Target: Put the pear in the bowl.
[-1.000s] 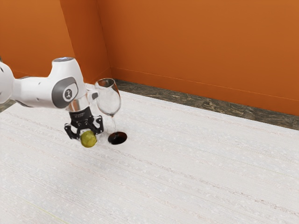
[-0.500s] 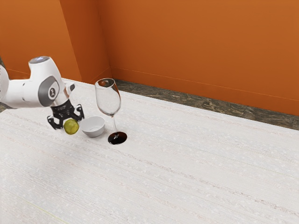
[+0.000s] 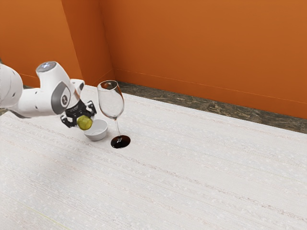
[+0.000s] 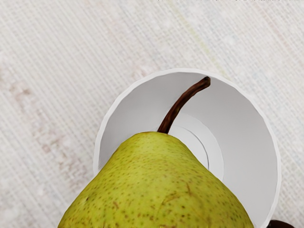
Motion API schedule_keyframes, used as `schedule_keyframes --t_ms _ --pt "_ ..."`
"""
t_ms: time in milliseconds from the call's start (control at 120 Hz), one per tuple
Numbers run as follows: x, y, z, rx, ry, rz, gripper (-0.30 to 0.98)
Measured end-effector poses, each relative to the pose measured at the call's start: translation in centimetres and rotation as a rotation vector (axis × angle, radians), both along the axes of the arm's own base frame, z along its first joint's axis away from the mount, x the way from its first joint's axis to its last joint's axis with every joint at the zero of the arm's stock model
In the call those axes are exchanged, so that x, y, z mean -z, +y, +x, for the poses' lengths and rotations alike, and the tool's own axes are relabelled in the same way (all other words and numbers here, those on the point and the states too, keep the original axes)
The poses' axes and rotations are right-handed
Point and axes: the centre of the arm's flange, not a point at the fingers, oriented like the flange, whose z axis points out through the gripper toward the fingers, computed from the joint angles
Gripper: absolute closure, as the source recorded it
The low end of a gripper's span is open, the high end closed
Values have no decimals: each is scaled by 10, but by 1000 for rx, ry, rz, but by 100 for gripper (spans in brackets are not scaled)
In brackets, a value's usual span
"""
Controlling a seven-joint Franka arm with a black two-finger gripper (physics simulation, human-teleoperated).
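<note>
My gripper (image 3: 81, 120), black and tilted, is shut on the green-yellow pear (image 3: 85, 123), which hangs at the upper left edge of the white bowl (image 3: 99, 133) in the exterior view. The fingers stand on both sides of the fruit. In the wrist view the pear (image 4: 159, 190) looms large, its brown stem over the inside of the bowl (image 4: 247, 128). Part of the bowl is hidden behind the pear there.
A clear wine glass (image 3: 111, 103) with a dark round base stands close beside the bowl, toward the exterior view's right. The pale table (image 3: 192, 177) stretches beyond it, with an orange wall behind.
Over the last second my hand first moved toward the exterior view's left with the pear, uncovering the bowl, then came back rightward and slightly up, tilting. Bowl and glass have stayed put.
</note>
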Motion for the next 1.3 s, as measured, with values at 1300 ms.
schedule_keyframes --t_ms 1300 --pt "-44 -17 -59 18 -70 -53 3"
